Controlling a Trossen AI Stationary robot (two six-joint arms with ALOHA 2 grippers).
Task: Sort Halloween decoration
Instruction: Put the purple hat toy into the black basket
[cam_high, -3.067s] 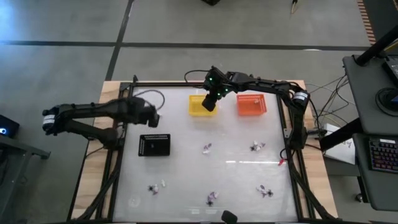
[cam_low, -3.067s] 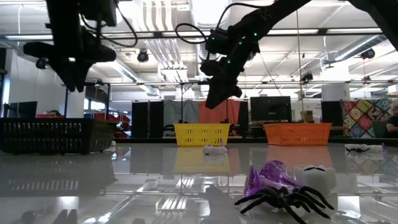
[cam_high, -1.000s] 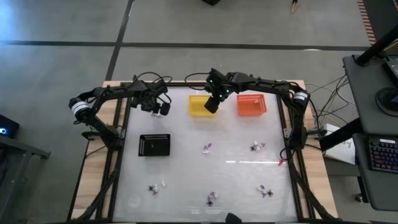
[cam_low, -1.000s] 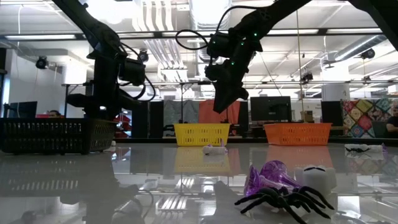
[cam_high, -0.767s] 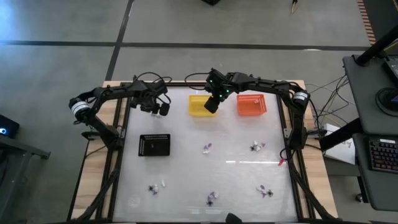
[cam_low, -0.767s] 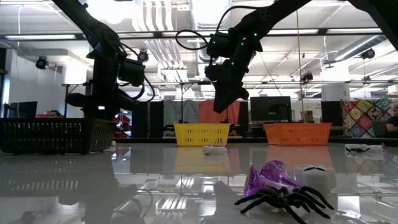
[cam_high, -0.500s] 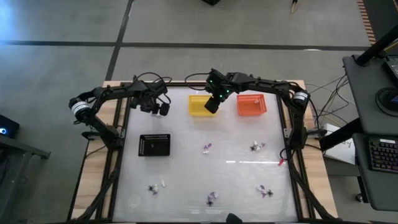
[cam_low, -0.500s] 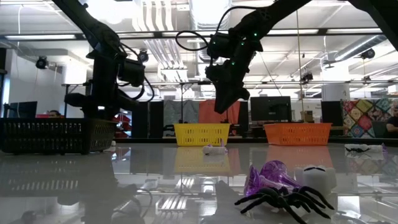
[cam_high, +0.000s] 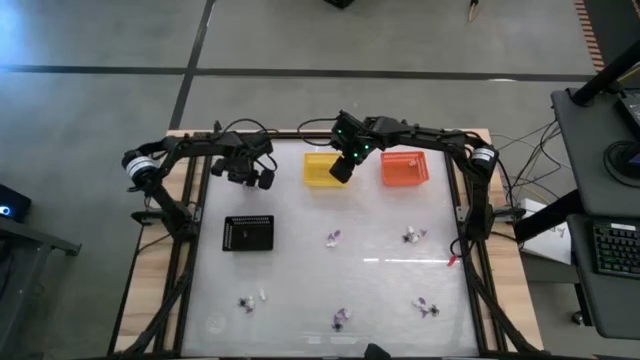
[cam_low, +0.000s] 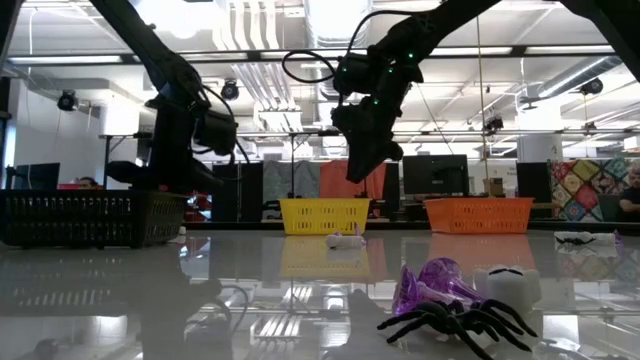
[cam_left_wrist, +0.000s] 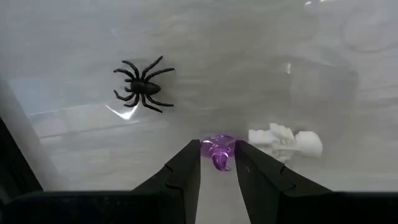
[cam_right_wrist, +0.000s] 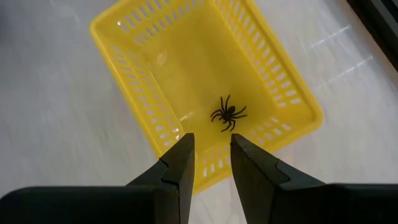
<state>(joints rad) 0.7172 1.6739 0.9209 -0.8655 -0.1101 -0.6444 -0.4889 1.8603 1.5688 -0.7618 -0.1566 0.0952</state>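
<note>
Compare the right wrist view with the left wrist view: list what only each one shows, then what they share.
Only the right wrist view: a yellow basket with a caged black spider lying inside it, seen past the right gripper, whose fingers are parted with nothing between them.
Only the left wrist view: a loose black spider, a purple trinket showing in the gap of the left gripper, and a white trinket beside it.
Both: the pale table, a black spider, and two dark fingers standing apart.
</note>
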